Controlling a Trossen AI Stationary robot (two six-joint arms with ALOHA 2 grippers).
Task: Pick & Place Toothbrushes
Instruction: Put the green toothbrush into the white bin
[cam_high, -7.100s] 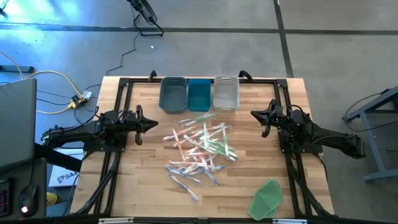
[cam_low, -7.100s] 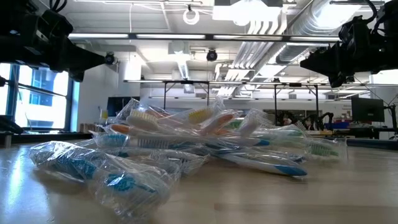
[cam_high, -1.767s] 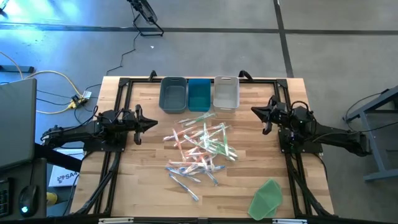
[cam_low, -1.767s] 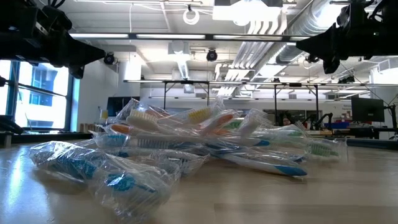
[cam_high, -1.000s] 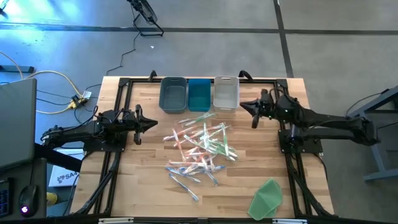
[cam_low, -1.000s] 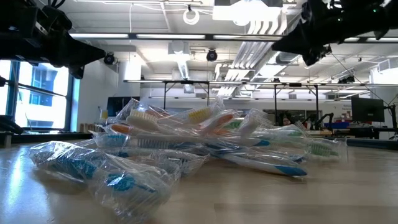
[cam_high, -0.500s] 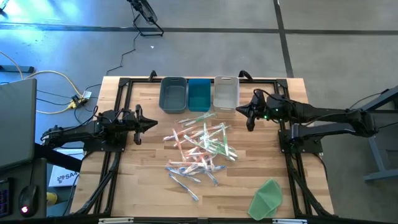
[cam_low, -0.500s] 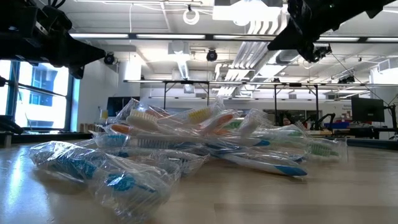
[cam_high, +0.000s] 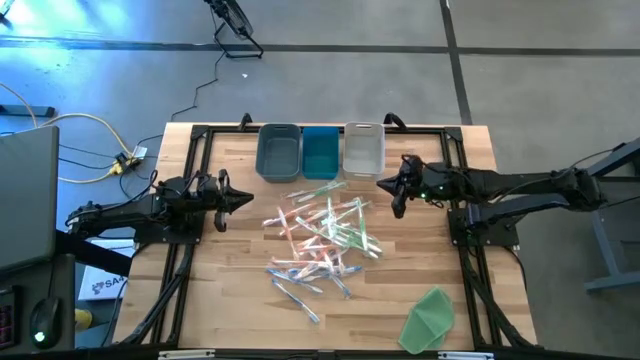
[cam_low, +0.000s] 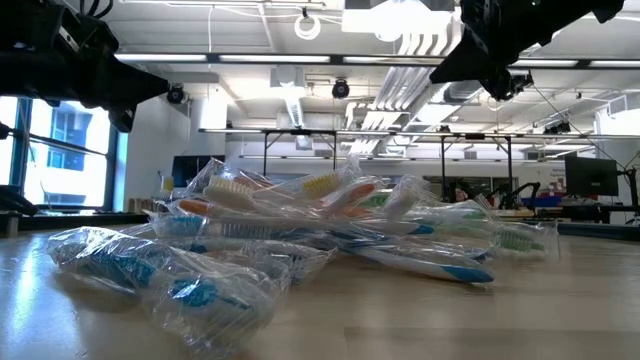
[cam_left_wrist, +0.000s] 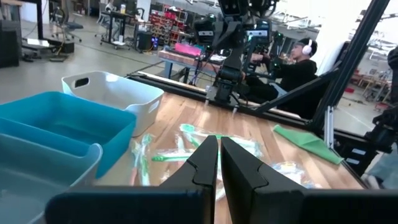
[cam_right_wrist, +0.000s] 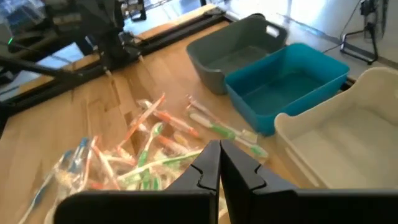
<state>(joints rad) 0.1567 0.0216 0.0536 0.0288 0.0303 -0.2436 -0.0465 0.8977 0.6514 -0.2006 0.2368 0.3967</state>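
Many wrapped toothbrushes (cam_high: 322, 235) in orange, green and blue lie in a loose heap on the middle of the wooden table (cam_high: 230, 300), also seen in the low view (cam_low: 330, 225) and the right wrist view (cam_right_wrist: 146, 146). My right gripper (cam_high: 389, 190) is shut and empty, raised above the table just right of the heap's far end, tilted down toward it. My left gripper (cam_high: 245, 199) is shut and empty, held level at the table's left, pointing at the heap.
Three bins stand in a row at the far edge: grey (cam_high: 279, 153), teal (cam_high: 320, 152) and white (cam_high: 363, 149). A flat green sheet (cam_high: 430, 320) lies at the near right corner. Black frame rails (cam_high: 190, 180) run along both sides of the table.
My right gripper has swung out from the table's right side toward the heap, moving left and slightly up while tipping its fingers downward. The toothbrushes have stayed where they were.
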